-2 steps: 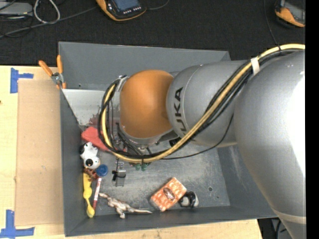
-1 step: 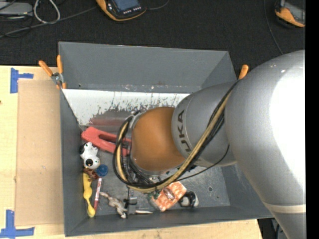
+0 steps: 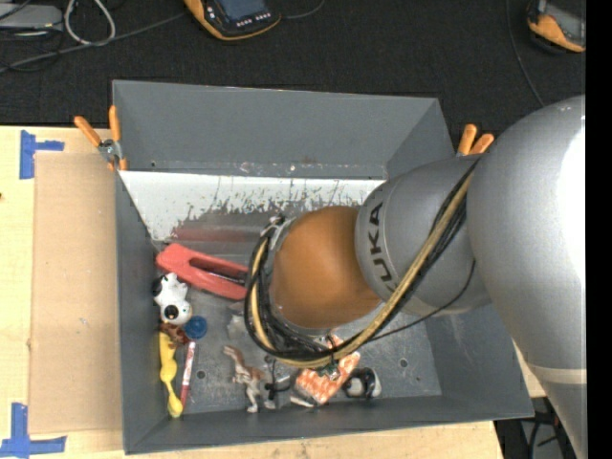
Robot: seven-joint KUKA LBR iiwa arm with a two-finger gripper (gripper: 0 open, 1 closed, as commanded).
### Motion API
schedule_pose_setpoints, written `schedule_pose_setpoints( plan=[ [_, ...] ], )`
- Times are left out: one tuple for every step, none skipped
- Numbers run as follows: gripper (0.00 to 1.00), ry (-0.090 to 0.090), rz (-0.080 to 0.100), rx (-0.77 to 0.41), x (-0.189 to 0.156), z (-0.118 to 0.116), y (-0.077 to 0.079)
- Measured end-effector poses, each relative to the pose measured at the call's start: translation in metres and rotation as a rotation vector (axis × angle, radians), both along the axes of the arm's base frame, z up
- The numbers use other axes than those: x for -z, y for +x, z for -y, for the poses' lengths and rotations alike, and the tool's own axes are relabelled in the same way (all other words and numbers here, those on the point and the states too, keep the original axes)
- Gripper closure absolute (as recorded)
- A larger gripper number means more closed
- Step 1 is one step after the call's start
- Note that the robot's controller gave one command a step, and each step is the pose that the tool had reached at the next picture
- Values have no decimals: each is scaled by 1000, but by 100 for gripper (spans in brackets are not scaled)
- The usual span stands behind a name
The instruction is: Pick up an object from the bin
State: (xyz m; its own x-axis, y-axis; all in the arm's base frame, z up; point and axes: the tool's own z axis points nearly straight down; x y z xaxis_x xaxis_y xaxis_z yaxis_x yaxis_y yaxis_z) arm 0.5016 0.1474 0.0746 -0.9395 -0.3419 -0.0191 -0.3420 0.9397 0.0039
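Hanging over an orange-and-white patterned thing (image 3: 323,382) by the near wall of the bin (image 3: 287,142), claw (image 3: 279,381) state unclear.

Small loose things lie across the lower left and lower middle of the frame. A flat red tool (image 3: 199,268) lies slanted left of centre, its right end hidden. Just below its left end sits a black-and-white toy animal (image 3: 172,299), with a small blue round cap (image 3: 196,328) just beside it. Under these a long yellow strip (image 3: 170,376) runs downward, and a thin red-and-white stick (image 3: 186,366) lies alongside it. At lower middle is a small heap of tan bits (image 3: 244,371), an orange-and-white patterned piece (image 3: 325,382) and, to its right, a black-and-white ring (image 3: 362,382).
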Motion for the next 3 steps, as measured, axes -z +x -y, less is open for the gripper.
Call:
schedule_pose_setpoints(
  plan=[
    [0,-1,-13,-158,-31,67,-8],
    [0,1,-9,-20,-13,80,-19],
    [0,-3,-5,81,-29,126,20]
  ],
)
